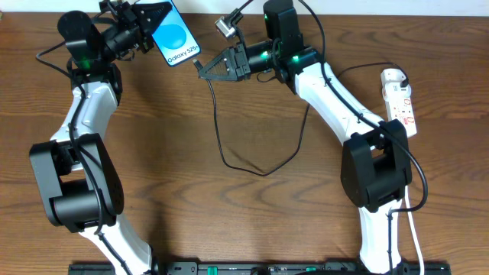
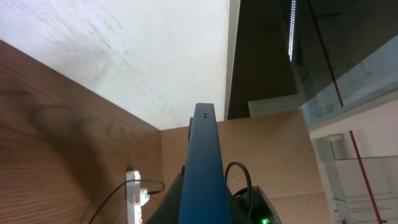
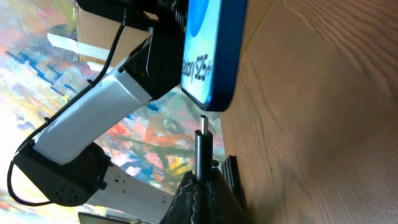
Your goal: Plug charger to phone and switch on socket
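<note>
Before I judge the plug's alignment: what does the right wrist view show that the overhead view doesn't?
Right wrist only: a close-up of the charger plug tip just short of the phone edge, not yet in. Overhead only: the socket far right and the cable's loop. Both: the left end effector holding the phone, the right end effector pinching the plug.

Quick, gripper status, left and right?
Left gripper: shut on the phone.
Right gripper: shut on the charger, plug not yet in.
</note>
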`<state>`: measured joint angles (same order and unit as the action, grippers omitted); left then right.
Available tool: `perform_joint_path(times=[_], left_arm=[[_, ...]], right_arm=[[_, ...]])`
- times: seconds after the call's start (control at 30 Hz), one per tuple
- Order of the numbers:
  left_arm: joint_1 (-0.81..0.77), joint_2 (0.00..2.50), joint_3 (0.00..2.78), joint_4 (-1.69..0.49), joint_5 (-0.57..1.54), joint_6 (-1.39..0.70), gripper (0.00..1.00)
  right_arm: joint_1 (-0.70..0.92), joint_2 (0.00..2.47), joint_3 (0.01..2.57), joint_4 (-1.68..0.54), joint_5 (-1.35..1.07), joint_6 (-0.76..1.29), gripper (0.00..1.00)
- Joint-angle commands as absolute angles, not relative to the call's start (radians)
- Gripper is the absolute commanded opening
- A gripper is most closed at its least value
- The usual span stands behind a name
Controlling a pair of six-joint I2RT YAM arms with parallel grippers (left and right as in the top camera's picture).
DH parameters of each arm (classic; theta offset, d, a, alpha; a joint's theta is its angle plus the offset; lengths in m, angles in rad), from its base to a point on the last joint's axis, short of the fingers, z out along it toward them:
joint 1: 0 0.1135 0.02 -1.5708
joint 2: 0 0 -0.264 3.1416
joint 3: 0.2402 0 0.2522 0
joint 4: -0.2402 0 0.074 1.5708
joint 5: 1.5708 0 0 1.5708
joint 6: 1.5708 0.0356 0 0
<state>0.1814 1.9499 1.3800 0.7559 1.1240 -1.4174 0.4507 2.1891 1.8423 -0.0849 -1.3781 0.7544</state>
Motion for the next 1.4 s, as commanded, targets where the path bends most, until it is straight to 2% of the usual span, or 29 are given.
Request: perform_joint_path(times=[0.0,1.37], left_arm=[[0.184,1.935,1.391,0.769,1.133,-1.423,0.07],[0.160,1.935,1.391,0.769,1.161,-1.412,0.07]], right_arm=[[0.470,2.197,1.849,-0.081,-1.409,0.758,0.01],[0.471,2.197,1.849,-0.070,-1.387,0.771,0.01]])
